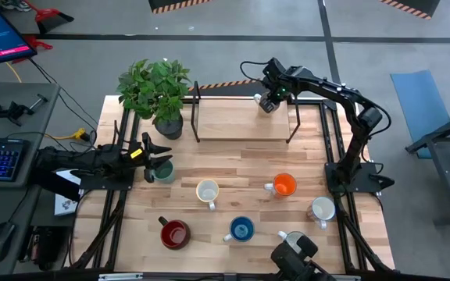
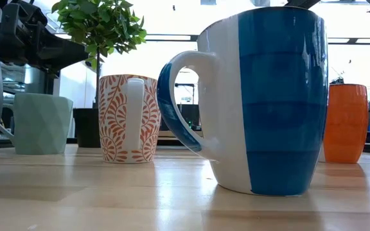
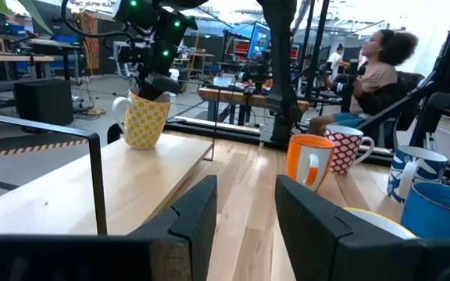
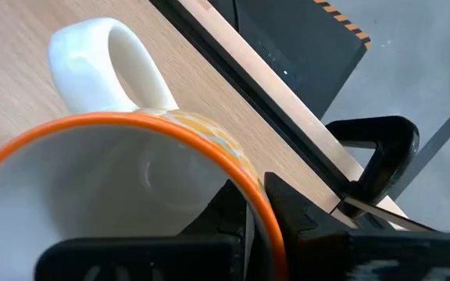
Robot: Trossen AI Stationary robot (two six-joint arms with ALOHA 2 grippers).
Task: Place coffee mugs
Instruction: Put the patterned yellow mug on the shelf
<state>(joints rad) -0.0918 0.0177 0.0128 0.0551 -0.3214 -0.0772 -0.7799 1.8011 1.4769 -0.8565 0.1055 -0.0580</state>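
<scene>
The right gripper is at the far end of the table, over the raised wooden shelf, with its two fingers pinching the rim of a yellow-patterned mug (white inside, orange lip, seen close in the right wrist view). One finger sits inside the cup and one outside, so the mug hangs directly below the fingers, upright, its base at or just above the shelf near the back edge; contact cannot be confirmed. Its white handle points away from the gripper.

The left gripper waits at the table's left side, fingers apart and holding nothing, just beside a pale green mug.

The next move probably turns on that vertical gap: the right arm, plainly the nearer one, would need the mug resting flat before letting go.
</scene>
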